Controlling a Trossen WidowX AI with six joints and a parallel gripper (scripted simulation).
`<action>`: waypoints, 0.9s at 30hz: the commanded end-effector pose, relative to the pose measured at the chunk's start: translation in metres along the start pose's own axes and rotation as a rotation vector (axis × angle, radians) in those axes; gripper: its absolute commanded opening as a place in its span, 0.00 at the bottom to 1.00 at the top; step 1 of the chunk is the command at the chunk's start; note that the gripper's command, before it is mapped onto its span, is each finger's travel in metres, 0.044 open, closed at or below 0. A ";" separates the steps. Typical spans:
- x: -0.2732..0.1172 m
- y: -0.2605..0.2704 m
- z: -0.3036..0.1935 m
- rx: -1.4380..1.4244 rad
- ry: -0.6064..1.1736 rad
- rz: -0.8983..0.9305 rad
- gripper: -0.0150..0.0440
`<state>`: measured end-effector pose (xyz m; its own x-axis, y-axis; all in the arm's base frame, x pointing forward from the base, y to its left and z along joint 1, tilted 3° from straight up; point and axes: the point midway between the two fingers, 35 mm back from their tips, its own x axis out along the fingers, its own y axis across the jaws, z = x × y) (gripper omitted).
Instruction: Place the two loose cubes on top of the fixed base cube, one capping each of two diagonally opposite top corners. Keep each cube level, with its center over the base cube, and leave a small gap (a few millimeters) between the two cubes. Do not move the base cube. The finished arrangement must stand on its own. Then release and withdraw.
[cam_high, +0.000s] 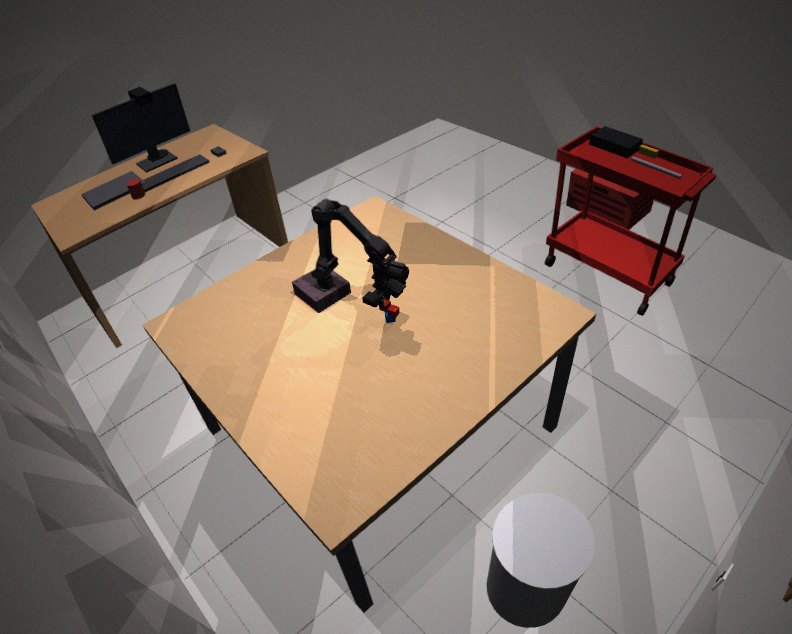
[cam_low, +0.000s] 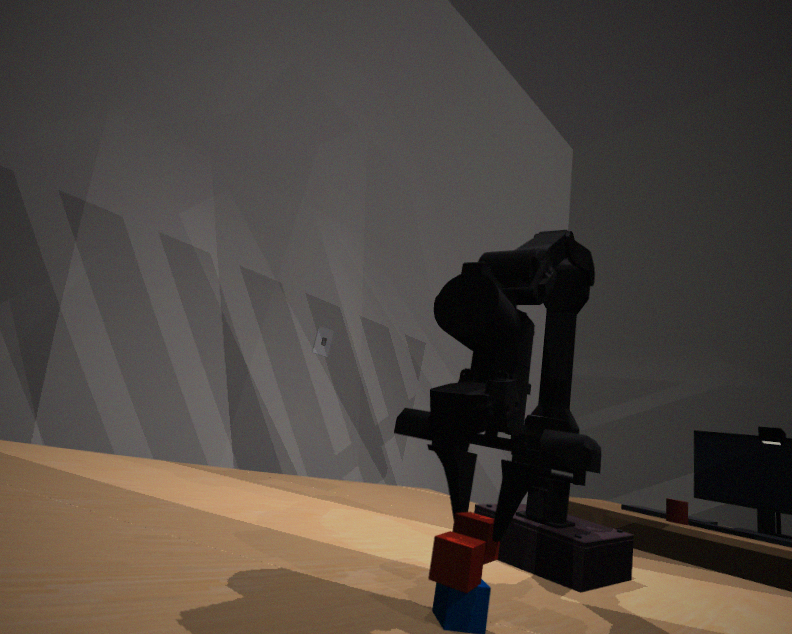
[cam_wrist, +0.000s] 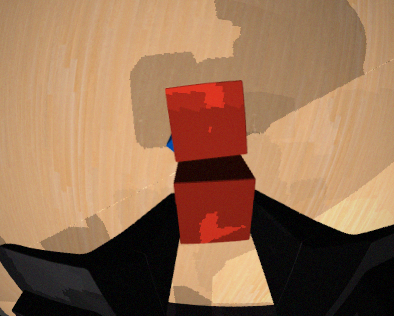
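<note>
Gripping a solid red cube between the fingers of the black end effector. Held just beside a second solid red cube, on its arm-base side. Cannot tell whether touching the solid blue base cube, set on the light wooden bench and partly capped by the second cube.

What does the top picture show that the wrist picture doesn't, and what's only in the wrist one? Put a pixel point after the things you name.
Only the top view shows the red cart (cam_high: 608, 173), the computer screen (cam_high: 142, 123) and the arm's purple base block (cam_high: 321, 295).

Only the wrist view shows a dark gap between the two red cubes, seen close from above.

Both show the held red cube (cam_high: 386, 304) (cam_wrist: 213, 212), the other red cube (cam_high: 393, 311) (cam_wrist: 207, 121), a bit of the blue cube (cam_high: 389, 318) (cam_wrist: 171, 145), and the wooden table (cam_high: 369, 423) (cam_wrist: 75, 125).
</note>
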<state>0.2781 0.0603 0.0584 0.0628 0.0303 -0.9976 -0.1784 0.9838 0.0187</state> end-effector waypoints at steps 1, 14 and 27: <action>0.009 0.001 -0.002 0.022 0.001 0.011 0.43; 0.012 0.001 -0.002 0.028 0.000 0.014 0.43; 0.013 0.001 -0.002 0.026 0.000 0.014 0.43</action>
<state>0.2773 0.0601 0.0455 0.0614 0.0381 -0.9974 -0.1564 0.9873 0.0281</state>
